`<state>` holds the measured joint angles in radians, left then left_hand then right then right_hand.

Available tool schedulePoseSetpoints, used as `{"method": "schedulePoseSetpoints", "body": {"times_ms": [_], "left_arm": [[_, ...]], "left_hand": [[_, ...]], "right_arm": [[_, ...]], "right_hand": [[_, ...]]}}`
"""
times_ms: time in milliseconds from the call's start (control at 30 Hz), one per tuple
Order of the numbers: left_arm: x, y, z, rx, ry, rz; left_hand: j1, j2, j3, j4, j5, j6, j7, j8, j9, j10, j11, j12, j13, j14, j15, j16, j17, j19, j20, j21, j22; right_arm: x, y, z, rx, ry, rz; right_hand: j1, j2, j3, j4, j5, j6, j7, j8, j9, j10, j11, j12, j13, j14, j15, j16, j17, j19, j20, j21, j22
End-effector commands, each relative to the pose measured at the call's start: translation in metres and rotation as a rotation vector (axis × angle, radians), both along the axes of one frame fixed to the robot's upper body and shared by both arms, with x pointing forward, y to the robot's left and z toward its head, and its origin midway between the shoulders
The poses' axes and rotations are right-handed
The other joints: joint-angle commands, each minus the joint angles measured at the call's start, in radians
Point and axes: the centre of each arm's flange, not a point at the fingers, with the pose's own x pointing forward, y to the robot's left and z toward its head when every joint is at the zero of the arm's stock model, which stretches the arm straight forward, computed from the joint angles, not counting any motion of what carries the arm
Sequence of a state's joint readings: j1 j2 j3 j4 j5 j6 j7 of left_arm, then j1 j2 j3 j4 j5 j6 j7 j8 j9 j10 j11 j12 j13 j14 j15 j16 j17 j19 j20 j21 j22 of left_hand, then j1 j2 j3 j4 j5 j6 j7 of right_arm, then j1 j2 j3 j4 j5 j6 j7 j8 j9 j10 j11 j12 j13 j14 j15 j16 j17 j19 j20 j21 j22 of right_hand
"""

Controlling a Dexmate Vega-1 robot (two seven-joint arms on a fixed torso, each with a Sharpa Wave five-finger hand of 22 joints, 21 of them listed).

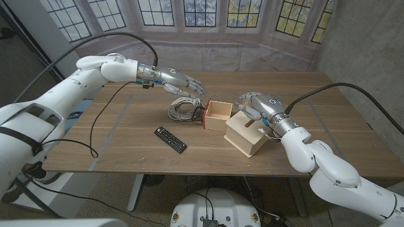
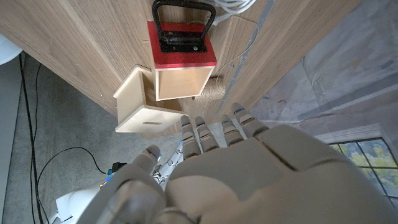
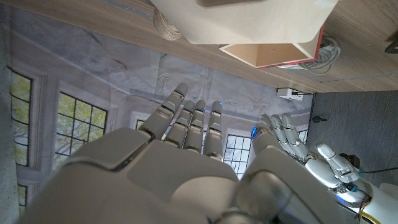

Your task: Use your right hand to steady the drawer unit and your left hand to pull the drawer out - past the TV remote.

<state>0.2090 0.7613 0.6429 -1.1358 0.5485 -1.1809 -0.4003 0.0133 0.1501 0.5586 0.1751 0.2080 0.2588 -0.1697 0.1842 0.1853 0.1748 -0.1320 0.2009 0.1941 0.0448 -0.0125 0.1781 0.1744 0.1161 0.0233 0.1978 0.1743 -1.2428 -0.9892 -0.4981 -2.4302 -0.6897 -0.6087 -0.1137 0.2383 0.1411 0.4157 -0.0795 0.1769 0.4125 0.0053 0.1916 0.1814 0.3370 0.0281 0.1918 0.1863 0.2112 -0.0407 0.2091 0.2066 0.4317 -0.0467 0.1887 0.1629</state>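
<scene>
Left robot hand (image 1: 182, 82) up over the cables (image 1: 184, 108), released, fingers apart. Right robot hand (image 1: 254, 104) released above the unit (image 1: 247, 133). Drawer (image 1: 218, 115) out, red front toward the remote (image 1: 170, 139).

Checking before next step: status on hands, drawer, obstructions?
Left hand open, above cable coil, off the handle. Right hand open, over drawer unit. Drawer fully out, short of TV remote. Coil beside drawer front.
</scene>
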Motion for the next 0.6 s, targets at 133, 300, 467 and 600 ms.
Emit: {"method": "schedulePoseSetpoints", "body": {"times_ms": [133, 300, 467, 600], "left_arm": [[-0.001, 0.009, -0.002, -0.196, -0.033, 0.015], [0.000, 0.011, -0.006, -0.263, -0.024, 0.024], [0.005, 0.014, -0.014, -0.339, 0.012, 0.042], [0.009, 0.016, -0.021, -0.400, 0.041, 0.055]], "left_hand": [[0.008, 0.007, 0.007, -0.003, 0.002, -0.008, 0.001, 0.006, 0.003, 0.005, 0.011, 0.009, 0.001, 0.008, -0.001, 0.005, 0.001, 0.010, 0.001, 0.004, 0.003], [0.009, 0.007, 0.007, -0.003, 0.002, -0.007, 0.002, 0.006, 0.003, 0.007, 0.012, 0.010, 0.001, 0.011, 0.001, 0.006, 0.001, 0.010, 0.001, 0.004, 0.003], [0.009, 0.007, 0.008, -0.003, 0.002, -0.007, 0.004, 0.006, 0.003, 0.008, 0.014, 0.010, 0.000, 0.011, 0.000, 0.006, 0.001, 0.010, 0.002, 0.004, 0.003], [0.009, 0.006, 0.009, -0.003, 0.002, -0.003, 0.006, 0.008, 0.003, 0.008, 0.014, 0.010, 0.000, 0.012, 0.000, 0.006, 0.001, 0.011, 0.002, 0.004, 0.003]], "right_arm": [[0.016, -0.006, 0.004, 0.061, 0.026, -0.002], [0.023, -0.009, 0.006, 0.098, 0.047, 0.007], [0.030, -0.015, 0.007, 0.175, 0.081, 0.028], [0.036, -0.020, 0.007, 0.248, 0.111, 0.044]], "right_hand": [[0.003, -0.006, 0.001, -0.005, 0.006, -0.001, -0.003, -0.004, 0.000, 0.007, -0.001, 0.002, 0.001, 0.012, -0.009, 0.003, 0.003, -0.002, -0.006, -0.001, 0.003], [0.006, -0.008, 0.001, -0.009, 0.006, 0.000, -0.002, -0.004, 0.000, 0.008, 0.003, 0.002, 0.001, 0.011, -0.008, 0.003, 0.002, -0.002, -0.005, -0.001, 0.003], [0.006, -0.008, 0.000, -0.010, 0.006, -0.001, -0.001, -0.004, 0.000, 0.007, 0.002, 0.002, 0.001, 0.011, -0.007, 0.003, 0.002, -0.003, -0.003, -0.002, 0.003], [0.005, -0.009, -0.001, -0.011, 0.006, -0.002, 0.001, -0.004, 0.000, 0.006, 0.002, 0.002, 0.001, 0.011, -0.007, 0.003, 0.002, -0.004, -0.003, -0.002, 0.003]]}}
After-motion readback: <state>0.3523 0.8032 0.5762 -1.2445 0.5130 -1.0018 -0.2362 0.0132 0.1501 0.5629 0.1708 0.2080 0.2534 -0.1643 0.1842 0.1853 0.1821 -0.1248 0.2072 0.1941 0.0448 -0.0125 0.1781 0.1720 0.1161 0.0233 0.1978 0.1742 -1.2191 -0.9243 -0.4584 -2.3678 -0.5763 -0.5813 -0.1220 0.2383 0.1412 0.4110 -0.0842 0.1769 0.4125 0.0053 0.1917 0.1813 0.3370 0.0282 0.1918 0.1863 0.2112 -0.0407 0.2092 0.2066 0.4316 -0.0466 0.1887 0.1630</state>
